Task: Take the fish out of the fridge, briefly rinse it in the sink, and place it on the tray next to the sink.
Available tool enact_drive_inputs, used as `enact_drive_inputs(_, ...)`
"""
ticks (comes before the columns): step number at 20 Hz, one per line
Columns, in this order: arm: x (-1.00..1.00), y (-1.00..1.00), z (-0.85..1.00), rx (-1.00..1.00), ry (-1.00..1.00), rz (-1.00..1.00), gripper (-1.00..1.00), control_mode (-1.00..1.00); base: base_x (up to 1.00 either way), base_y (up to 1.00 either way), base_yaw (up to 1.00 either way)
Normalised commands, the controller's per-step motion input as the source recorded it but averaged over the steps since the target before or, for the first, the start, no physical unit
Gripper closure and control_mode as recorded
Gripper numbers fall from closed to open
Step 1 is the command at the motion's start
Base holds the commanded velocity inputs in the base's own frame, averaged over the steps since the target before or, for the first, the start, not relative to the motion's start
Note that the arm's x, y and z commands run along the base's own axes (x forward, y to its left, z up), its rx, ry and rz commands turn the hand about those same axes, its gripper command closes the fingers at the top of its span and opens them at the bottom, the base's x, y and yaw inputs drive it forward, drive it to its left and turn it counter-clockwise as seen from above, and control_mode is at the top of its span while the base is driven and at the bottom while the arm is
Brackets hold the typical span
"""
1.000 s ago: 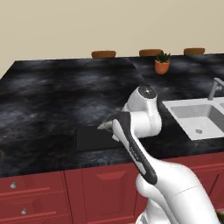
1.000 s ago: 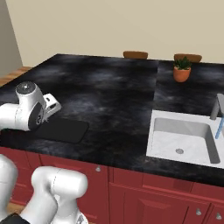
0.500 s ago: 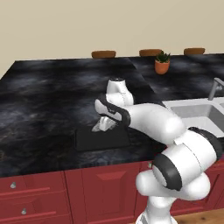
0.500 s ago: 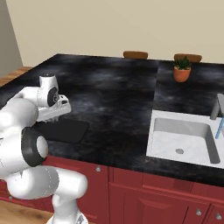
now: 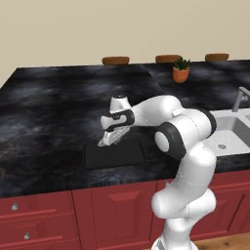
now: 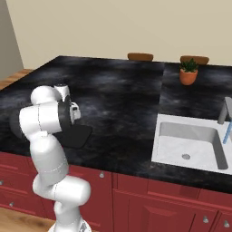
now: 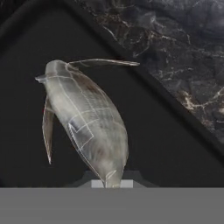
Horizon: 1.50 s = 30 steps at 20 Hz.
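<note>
My gripper (image 5: pixel 110 138) is shut on the fish (image 5: pixel 104 142), a slim silvery-grey fish that hangs head-down just above the left part of the black tray (image 5: pixel 128 155). In the hand view the fish (image 7: pixel 85 117) runs up from my gripper (image 7: pixel 112 183), with the tray (image 7: pixel 166 148) right beneath it. Its thin fins stick out to the sides. The tray (image 6: pixel 77 137) lies on the counter left of the white sink (image 6: pixel 190 141). The fridge is out of view.
Black marbled counter (image 5: pixel 49 112) surrounds the tray. A grey faucet (image 6: pixel 223 110) stands at the sink's right. A potted plant (image 5: pixel 180 71) sits at the back, with brown stool tops (image 5: pixel 115 60) behind the counter. Red cabinets (image 5: pixel 44 219) run below.
The arm has swung out over the counter and brought the hand, with the fish in it, down and a little left over the tray.
</note>
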Motion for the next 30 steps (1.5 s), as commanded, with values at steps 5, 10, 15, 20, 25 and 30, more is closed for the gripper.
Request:
enact_drive_inputs(5,0.54,0.17,-0.46,0.0,-0.17,0.0,-1.0,-1.0,0.0,0.0,0.0)
enact_drive_inputs(10,-0.09,-0.04,0.16,0.01,-0.03,0.0,-1.0,-1.0,0.0,0.0,0.0)
enact_drive_inputs(15,-0.84,-0.3,0.93,0.08,-0.33,-0.03,-1.0,-1.0,0.0,0.0,0.0)
enact_drive_inputs(20,-1.0,-0.45,1.0,0.11,-0.5,-0.02,-1.0,-1.0,0.0,0.0,0.0)
enact_drive_inputs(25,-1.0,-0.59,1.0,0.11,-0.72,0.0,-1.0,-1.0,0.0,0.0,0.0)
enact_drive_inputs(30,-1.0,-0.7,1.0,0.12,-0.75,0.0,-1.0,-1.0,0.0,0.0,0.0)
